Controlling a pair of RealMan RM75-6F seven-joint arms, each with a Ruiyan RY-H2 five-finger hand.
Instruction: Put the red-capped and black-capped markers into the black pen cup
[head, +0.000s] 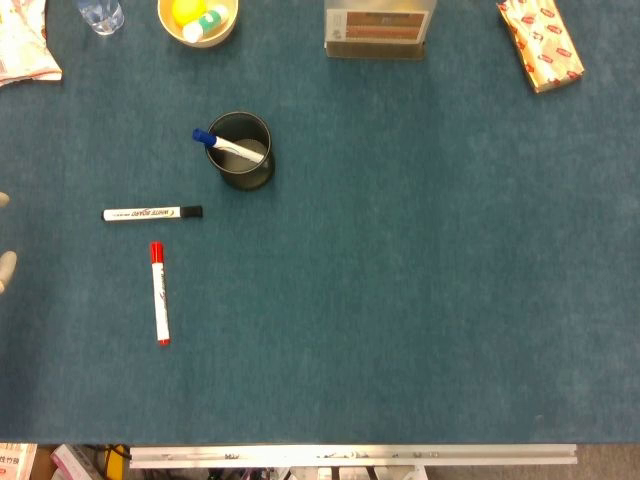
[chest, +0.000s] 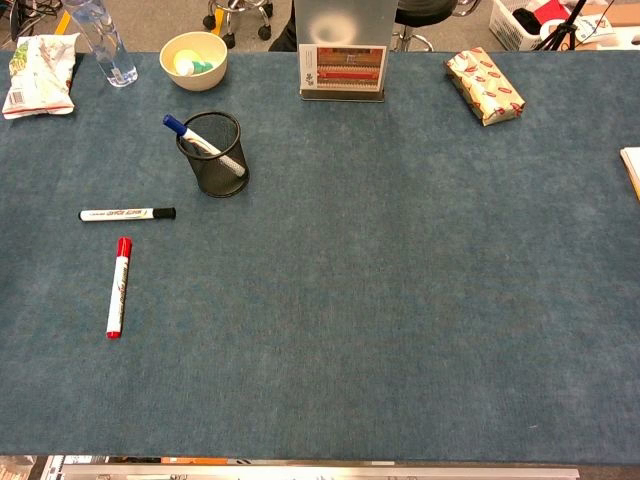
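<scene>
The black-capped marker (head: 152, 213) (chest: 127, 213) lies flat on the blue table, cap pointing right, left of and a little nearer than the black mesh pen cup (head: 241, 152) (chest: 214, 155). The red-capped marker (head: 159, 293) (chest: 119, 285) lies nearer the front, cap pointing away. A blue-capped marker (head: 227, 146) (chest: 196, 140) leans inside the cup. Of my left hand (head: 5, 238) only two pale fingertips show at the left edge of the head view, spread apart with nothing between them, well left of both markers. My right hand is out of sight.
Along the far edge stand a water bottle (chest: 100, 40), a yellow bowl (head: 198, 20) (chest: 193, 60) with small items, a card stand (head: 378, 28) (chest: 342, 50) and a wrapped package (head: 540, 42) (chest: 484, 85). A snack bag (chest: 40, 75) lies at the far left.
</scene>
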